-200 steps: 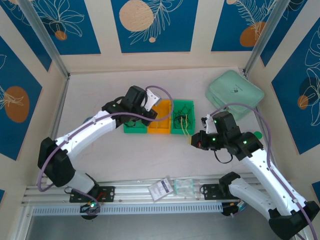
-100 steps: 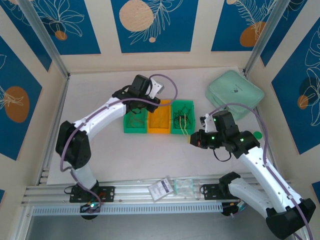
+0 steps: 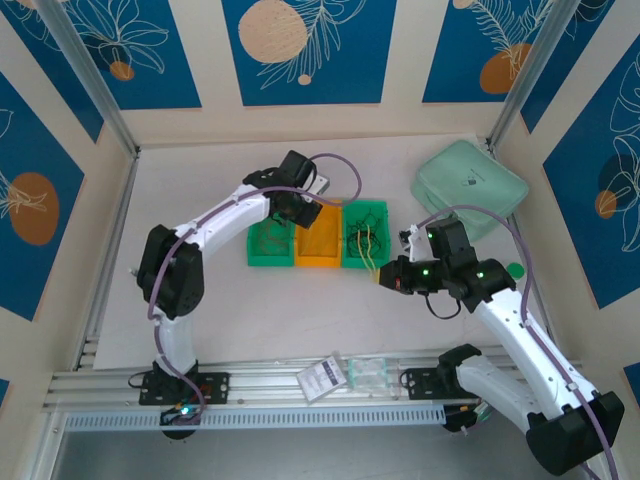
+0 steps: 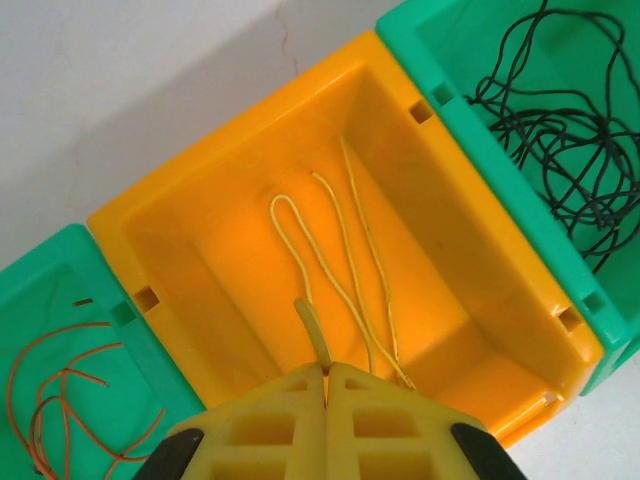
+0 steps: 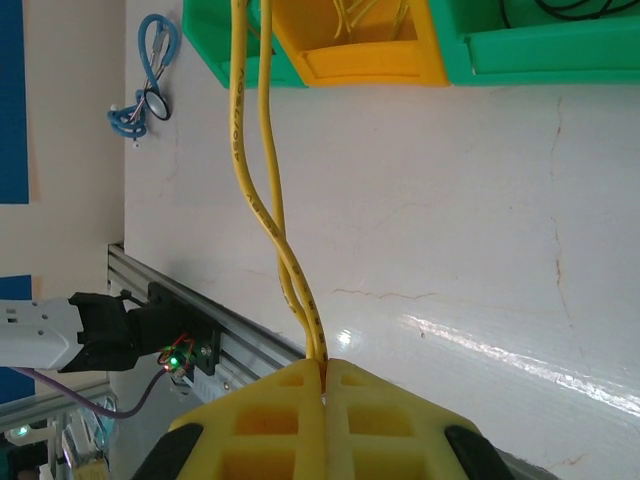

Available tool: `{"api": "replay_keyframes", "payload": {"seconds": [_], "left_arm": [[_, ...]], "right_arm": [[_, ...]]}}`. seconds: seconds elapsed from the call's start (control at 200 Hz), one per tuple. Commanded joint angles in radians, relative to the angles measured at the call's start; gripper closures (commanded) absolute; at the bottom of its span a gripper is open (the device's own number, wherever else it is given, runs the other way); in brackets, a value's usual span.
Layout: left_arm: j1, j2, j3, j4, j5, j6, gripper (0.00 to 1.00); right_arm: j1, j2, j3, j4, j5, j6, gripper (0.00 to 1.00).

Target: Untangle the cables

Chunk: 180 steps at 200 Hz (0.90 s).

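Lying in the orange bin (image 4: 170,250), yellow cables (image 4: 345,240) reach the left fingers (image 4: 280,420), which are clamped on a yellow stub (image 4: 312,325); that arm has stretched farther forward than a second ago. The right fingers (image 5: 280,420) pinch 2 yellow strands (image 5: 262,180) above the surface (image 5: 450,200), their far ends cut off at the top edge.

Yellow wires (image 5: 238,120), orange bin (image 4: 200,240); black wires (image 4: 545,115), green bin (image 4: 480,160).
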Motion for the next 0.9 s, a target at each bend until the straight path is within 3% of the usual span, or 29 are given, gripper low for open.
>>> {"api": "replay_keyframes", "payload": {"seconds": [0.0,0.125,0.305,0.585,0.895], "left_arm": [[0.011,0.029,0.052,-0.056,-0.022,-0.012,0.93],[0.011,0.050,0.074,-0.062,-0.028,-0.015,0.92],[0.011,0.046,0.071,-0.047,-0.043,-0.020,0.79],[0.012,-0.007,0.005,0.034,-0.024,-0.028,0.75],[0.012,-0.344,-0.289,0.330,0.051,-0.127,0.70]], "right_arm": [[-0.009,0.003,-0.010,0.014,-0.035,-0.020,1.00],[-0.011,0.003,-0.011,0.010,-0.035,-0.022,1.00],[-0.018,-0.002,-0.016,0.006,-0.036,-0.025,1.00],[-0.024,-0.001,-0.018,-0.001,-0.024,-0.030,1.00],[-0.018,0.013,0.006,-0.069,0.049,-0.058,1.00]]}}
